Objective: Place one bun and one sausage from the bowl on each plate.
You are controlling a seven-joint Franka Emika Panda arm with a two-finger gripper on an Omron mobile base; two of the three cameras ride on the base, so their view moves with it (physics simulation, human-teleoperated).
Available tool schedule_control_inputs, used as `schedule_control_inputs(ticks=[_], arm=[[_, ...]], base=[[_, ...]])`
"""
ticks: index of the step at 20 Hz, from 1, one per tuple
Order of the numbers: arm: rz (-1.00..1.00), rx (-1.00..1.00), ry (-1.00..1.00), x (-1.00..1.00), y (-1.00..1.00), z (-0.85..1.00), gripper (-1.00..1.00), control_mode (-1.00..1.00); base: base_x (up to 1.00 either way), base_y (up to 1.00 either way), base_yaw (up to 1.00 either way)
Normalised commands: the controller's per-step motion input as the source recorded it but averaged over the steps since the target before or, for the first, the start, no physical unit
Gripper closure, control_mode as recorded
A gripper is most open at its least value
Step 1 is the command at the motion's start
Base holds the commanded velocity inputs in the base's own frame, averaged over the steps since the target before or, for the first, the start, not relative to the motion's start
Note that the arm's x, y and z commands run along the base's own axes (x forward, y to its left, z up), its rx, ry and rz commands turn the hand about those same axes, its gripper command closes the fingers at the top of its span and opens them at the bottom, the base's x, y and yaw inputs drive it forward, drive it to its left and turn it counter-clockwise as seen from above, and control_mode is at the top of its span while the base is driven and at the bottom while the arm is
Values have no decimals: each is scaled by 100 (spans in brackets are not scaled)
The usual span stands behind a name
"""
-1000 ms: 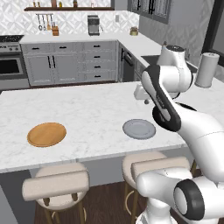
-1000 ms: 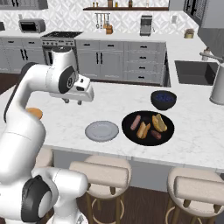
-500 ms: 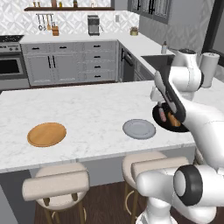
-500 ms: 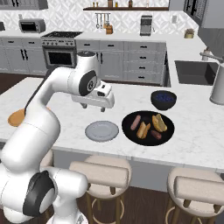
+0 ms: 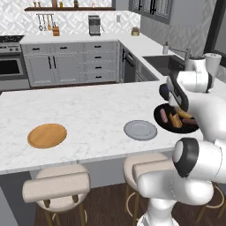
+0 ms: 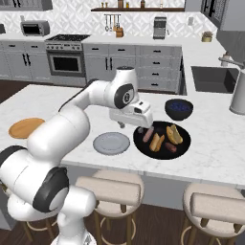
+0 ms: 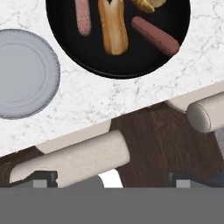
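Note:
The wide black bowl [image 6: 183, 141] [image 7: 118, 70] [image 5: 160, 118] sits at the right end of the marble island. In it lie two buns [image 7: 113, 28] [image 6: 173, 134] and two sausages [image 7: 82, 17] [image 7: 155, 35]. To its left lies the grey plate [image 6: 111, 143] [image 5: 140, 129] [image 7: 22, 74], bare. Far to the left, the wooden plate [image 5: 47, 135] [image 6: 26, 127] is bare too. My gripper [image 6: 134, 125] [image 7: 113, 179] hangs above the counter at the bowl's left edge, between bowl and grey plate. It is open wide and holds nothing.
A dark blue bowl [image 6: 179, 108] stands just behind the black bowl. A paper towel roll [image 6: 238, 98] is at the far right, near the sink [image 5: 164, 63]. Padded stools [image 7: 74, 159] line the island's near edge below the plates.
The arm has swung right, from over the island's middle to the black bowl's left edge. The jaws have gone from partly closed to wide open.

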Motion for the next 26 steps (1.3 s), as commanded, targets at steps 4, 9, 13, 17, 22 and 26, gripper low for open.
schedule_control_inputs(ticks=[4, 9, 13, 17, 22, 26], arm=[[-8, -9, 0, 15, -38, -42, -100, -100], [-2, -1, -1, 9, -9, -46, -100, -100], [0, 0, -8, 15, 0, -53, -100, -100], [0, 0, -17, 24, 0, -41, -100, -100], [0, 0, -7, 34, -7, -21, -100, -100], [-2, 0, 0, 23, -27, -5, -100, -100]], base=[[0, 0, 0], [0, 0, 0], [0, 0, 0], [0, 0, 0], [0, 0, 0], [0, 0, 0]])
